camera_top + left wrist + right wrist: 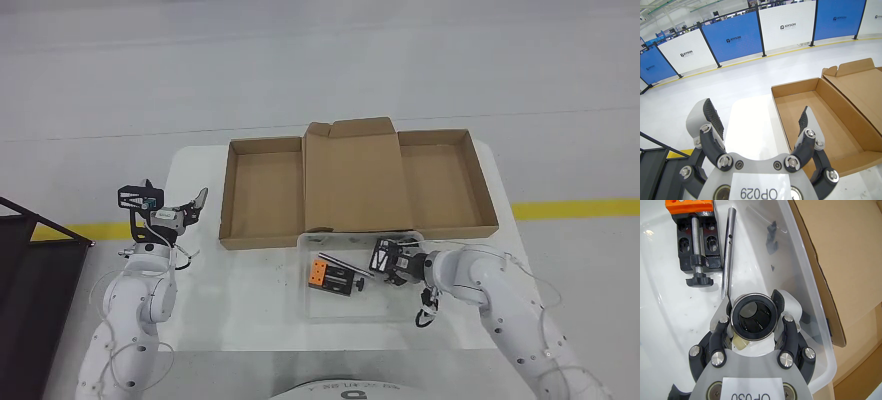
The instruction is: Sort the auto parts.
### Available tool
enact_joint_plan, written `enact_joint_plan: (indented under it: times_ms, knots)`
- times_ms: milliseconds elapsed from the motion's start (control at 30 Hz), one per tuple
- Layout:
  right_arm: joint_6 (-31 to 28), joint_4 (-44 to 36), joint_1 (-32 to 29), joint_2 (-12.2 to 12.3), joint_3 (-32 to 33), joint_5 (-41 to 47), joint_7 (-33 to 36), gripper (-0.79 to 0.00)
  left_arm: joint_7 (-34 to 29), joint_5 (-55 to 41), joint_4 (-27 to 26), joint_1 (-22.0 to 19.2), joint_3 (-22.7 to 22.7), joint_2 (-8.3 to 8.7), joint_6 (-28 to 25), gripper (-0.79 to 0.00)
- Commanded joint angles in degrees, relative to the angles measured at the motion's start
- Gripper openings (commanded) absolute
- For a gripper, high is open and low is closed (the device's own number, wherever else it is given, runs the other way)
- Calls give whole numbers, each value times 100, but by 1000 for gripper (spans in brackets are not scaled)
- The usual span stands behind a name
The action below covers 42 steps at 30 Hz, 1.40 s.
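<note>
The right gripper (753, 300) has its fingers (778, 299) clamped on a black sleeve (754, 317), held within the clear tub (806, 291), near the wall next to the cardboard box (838, 247). Just past the fingertips lies a metal rod (728, 256), then a black vise (696, 237) with an orange jaw. The left gripper (757, 111) is spread wide, holding nothing, over the table (749, 128) beside the box's left compartment.
</note>
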Motion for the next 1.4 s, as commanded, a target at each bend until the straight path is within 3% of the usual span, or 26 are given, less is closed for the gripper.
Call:
enact_joint_plan:
  times_ms: [0,433,633,767,900,1033,1200,1367]
  knots:
    - [-79,-45,-48,20,80,71,-86,-785,0,0,0,0,0,0,0,0]
    - [-1214,-592,-927,264,1508,983,-1555,-785,0,0,0,0,0,0,0,0]
    - [-1469,-350,-875,330,2073,1925,-2203,-785,0,0,0,0,0,0,0,0]
    - [-1426,24,-586,379,2399,2708,-2234,-785,0,0,0,0,0,0,0,0]
    - [-747,590,5,411,2445,3396,-1753,-785,0,0,0,0,0,0,0,0]
    - [-121,1254,770,410,2085,3834,-1003,-785,0,0,0,0,0,0,0,0]
    - [552,2123,1541,365,1528,3652,-440,-785,0,0,0,0,0,0,0,0]
    - [1227,2734,2001,283,941,2906,-361,-785,0,0,0,0,0,0,0,0]
